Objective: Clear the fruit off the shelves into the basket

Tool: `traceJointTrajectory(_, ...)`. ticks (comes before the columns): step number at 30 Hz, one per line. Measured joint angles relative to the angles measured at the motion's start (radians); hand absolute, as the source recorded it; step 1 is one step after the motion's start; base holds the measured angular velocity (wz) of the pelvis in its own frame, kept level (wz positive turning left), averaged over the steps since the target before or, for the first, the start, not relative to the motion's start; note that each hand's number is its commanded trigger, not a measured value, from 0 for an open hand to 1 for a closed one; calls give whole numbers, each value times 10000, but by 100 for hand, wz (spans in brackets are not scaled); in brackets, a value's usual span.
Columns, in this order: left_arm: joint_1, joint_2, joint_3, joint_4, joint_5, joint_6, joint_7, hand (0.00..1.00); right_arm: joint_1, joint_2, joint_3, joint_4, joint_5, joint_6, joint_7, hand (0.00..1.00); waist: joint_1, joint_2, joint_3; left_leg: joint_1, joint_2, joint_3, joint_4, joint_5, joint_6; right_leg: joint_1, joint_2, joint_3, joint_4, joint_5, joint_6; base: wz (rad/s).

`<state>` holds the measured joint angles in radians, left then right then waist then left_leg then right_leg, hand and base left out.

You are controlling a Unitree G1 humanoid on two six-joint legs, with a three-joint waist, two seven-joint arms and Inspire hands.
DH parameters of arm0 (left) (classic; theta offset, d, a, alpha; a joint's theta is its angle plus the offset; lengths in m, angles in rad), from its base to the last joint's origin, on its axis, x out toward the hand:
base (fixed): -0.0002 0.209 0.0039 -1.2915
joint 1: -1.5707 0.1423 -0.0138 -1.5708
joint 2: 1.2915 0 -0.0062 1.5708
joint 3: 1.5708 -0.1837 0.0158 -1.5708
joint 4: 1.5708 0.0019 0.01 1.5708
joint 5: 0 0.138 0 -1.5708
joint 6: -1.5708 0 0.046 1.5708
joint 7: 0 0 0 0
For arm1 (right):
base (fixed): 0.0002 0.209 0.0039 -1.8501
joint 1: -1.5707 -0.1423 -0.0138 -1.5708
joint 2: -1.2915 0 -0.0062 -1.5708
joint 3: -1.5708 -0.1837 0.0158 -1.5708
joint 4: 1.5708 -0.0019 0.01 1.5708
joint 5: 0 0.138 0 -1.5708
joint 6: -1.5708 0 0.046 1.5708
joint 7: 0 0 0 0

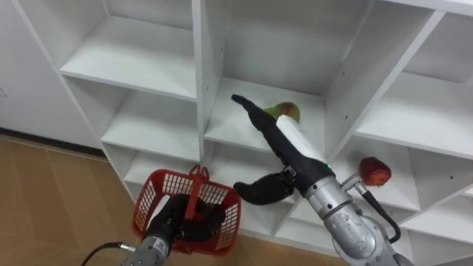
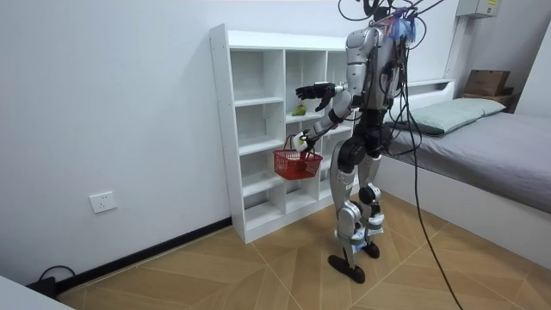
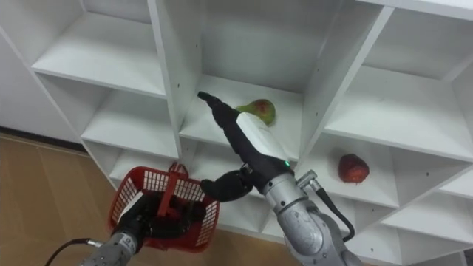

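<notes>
We see the right robot hand point(image 1: 275, 140) open, its fingers straight, reaching into the middle compartment of the closet point(image 1: 198, 74). A green-and-red fruit point(image 1: 284, 111) lies there just behind the fingers; we cannot tell whether they touch. A red apple point(image 1: 375, 171) sits in the closet's right column, one shelf lower. The left robot hand point(image 1: 176, 219) grips the handle of a red basket point(image 1: 230, 218) in front of the closet's lower shelves.

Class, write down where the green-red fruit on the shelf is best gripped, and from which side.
Probably best to grip the green-red fruit around its rounded middle, coming in through the open front, the way the open right hand points. The fruit lies alone on the shelf, and side panels close both sides.
</notes>
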<state>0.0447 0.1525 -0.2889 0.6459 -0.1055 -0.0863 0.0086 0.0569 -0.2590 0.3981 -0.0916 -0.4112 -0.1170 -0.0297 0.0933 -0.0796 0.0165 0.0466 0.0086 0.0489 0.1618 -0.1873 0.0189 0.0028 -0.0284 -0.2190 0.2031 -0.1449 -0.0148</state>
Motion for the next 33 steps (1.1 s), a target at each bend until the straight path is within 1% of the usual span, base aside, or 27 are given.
traceJointTrajectory(6,79,38,3,3,-17,-3,-62,100,-39,3,19,-1,-1,-4,-455,0,31,-22,-2,259,11,10,-26,0,-1,238,1,19,2,0,0,-1)
traceJointTrajectory(8,80,101,4,6,-11,-2,-142,100,-198,-23,15,8,46,-5,-660,0,42,-67,18,320,9,27,-36,-2,-1,289,-1,28,1,-1,1,-2)
traceJointTrajectory(11,90,192,18,17,20,5,-176,100,-550,-105,-9,39,213,-10,-1011,0,62,-209,22,348,6,7,-29,-2,-2,336,1,27,0,-1,1,0)
traceJointTrajectory(12,118,201,25,15,106,7,-212,100,-580,-140,-54,62,510,-23,-1133,0,152,-268,-3,367,6,8,-16,-2,-2,360,6,47,-3,-1,1,0)
traceJointTrajectory(14,177,205,40,16,333,15,-224,100,-576,-155,-166,181,601,-27,-1317,0,175,-338,40,502,-5,-37,-17,-2,-2,526,3,18,-34,-3,4,6)
traceJointTrajectory(15,223,227,83,15,394,30,-254,100,-580,-156,-247,329,613,-38,-1438,0,220,-385,26,531,-11,-71,-23,-3,-2,573,-3,-13,-40,-8,12,10)
traceJointTrajectory(17,259,283,231,8,510,34,-364,100,-642,-171,-361,600,688,-42,-1595,0,243,-491,33,522,-20,-124,-19,-3,-2,602,-9,-63,-70,-9,14,12)
traceJointTrajectory(18,332,309,385,9,712,38,-435,100,-775,-172,-460,852,877,-47,-1612,0,196,-560,28,502,-49,-276,7,-3,-2,682,-18,-153,-170,-10,16,18)
traceJointTrajectory(19,377,330,514,9,820,72,-516,100,-808,-176,-728,1017,1024,-47,-1636,0,195,-617,25,496,-51,-322,12,-3,-2,711,-27,-223,-178,-11,17,19)
traceJointTrajectory(21,494,344,659,-39,806,120,-645,100,-888,-229,-1100,1199,1297,-44,-1790,0,259,-685,27,461,-51,-341,54,-4,-3,724,-34,-291,-183,-17,25,11)
traceJointTrajectory(23,683,391,724,-141,806,161,-708,100,-1192,-310,-1251,1414,1488,-39,-1985,0,260,-735,49,445,-49,-356,69,-5,-5,719,-33,-298,-198,-19,24,3)
traceJointTrajectory(26,768,421,923,-204,1088,292,-942,100,-1572,-428,-1455,1746,1694,-35,-2265,0,319,-820,54,319,-54,-436,155,-22,-13,686,-35,-340,-212,-23,31,8)
traceJointTrajectory(27,834,432,928,-442,1273,477,-1022,100,-1730,-476,-1457,1841,1730,-6,-2310,0,323,-868,49,241,-59,-538,228,-51,-24,662,-29,-370,-214,-26,33,18)
traceJointTrajectory(28,891,532,917,-718,1489,569,-1077,100,-1899,-538,-1457,1966,1911,20,-2310,0,264,-924,38,142,-63,-631,312,-69,-27,651,-36,-488,-218,-29,36,21)
traceJointTrajectory(29,890,542,913,-813,1600,599,-1088,100,-1985,-584,-1457,2037,2063,50,-2310,0,261,-943,32,109,-67,-668,342,-72,-29,653,-43,-545,-217,-29,36,25)
traceJointTrajectory(30,901,532,918,-979,1717,668,-1088,100,-2179,-645,-1458,2250,2221,103,-2311,0,326,-968,12,92,-69,-706,360,-74,-30,661,-45,-569,-209,-32,40,13)
traceJointTrajectory(32,902,569,921,-1223,1876,828,-1097,100,-2609,-641,-1456,2932,2449,126,-2318,0,409,-998,-6,103,-62,-778,378,-76,-34,680,-35,-570,-191,-31,40,8)
traceJointTrajectory(33,914,589,947,-1345,1874,883,-1109,100,-2850,-643,-1462,3315,2557,270,-2319,0,461,-1032,-11,83,-62,-821,394,-76,-35,690,-36,-602,-187,-31,40,13)
